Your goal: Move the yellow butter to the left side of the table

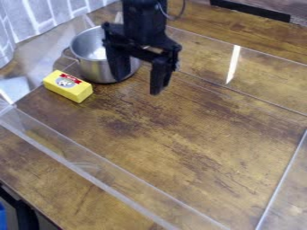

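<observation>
Gripper: the black gripper [139,74] is hanging over the table with its fingers [157,79] spread wide and pointing down, carrying nothing.

Butter: the yellow butter [67,86] is lying flat on the table [192,126] at about 9 o'clock from the gripper, apart from it, red-and-white label facing up.

Pot: a steel pot [93,52] is sitting just beyond the butter, at roughly 1 o'clock from it and near it; the nearer finger is showing in front of the pot's rim.

Risk, pot: I am judging that a sideways sweep toward the butter at this height could be clipping the pot's rim, knocking it or pushing it along.

Risk, grasp: the block is small and low, so fingers coming down off-centre could be pinching one corner and spinning it, or nudging it toward the pot instead of closing around it.

Risk, surface: the tabletop is looking glossy, so a glancing touch could be sending the butter sliding.

Risk, edge: clear plastic edging [72,148] is running along the near side at about 6 o'clock from the butter; a low carry toward that side could be catching it.

Progress: the butter is not yet held.
</observation>
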`<state>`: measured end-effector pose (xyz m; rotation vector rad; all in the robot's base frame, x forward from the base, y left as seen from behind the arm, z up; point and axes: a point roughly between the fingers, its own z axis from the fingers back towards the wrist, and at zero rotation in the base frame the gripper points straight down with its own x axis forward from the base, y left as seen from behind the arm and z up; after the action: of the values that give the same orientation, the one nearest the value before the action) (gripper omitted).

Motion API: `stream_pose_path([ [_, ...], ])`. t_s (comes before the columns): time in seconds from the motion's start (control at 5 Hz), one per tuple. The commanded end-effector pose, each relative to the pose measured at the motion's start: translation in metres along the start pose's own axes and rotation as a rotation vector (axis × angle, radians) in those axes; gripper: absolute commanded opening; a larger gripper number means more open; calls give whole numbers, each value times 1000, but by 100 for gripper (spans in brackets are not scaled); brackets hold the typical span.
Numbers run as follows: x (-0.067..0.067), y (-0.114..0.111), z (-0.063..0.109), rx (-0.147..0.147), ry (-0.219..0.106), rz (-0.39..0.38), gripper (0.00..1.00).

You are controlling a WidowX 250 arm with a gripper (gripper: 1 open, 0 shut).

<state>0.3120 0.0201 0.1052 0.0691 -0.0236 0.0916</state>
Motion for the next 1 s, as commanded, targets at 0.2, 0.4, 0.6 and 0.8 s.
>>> stream_pose_path([
  [0.2,0,-7,35,-23,-74,-79,100],
  [0.4,-11,-3,46,-27,-95,-74,100],
  [0.6,-25,-5,40,-20,-77,-58,100],
  [0.8,-24,-7,39,-18,-79,-75,100],
])
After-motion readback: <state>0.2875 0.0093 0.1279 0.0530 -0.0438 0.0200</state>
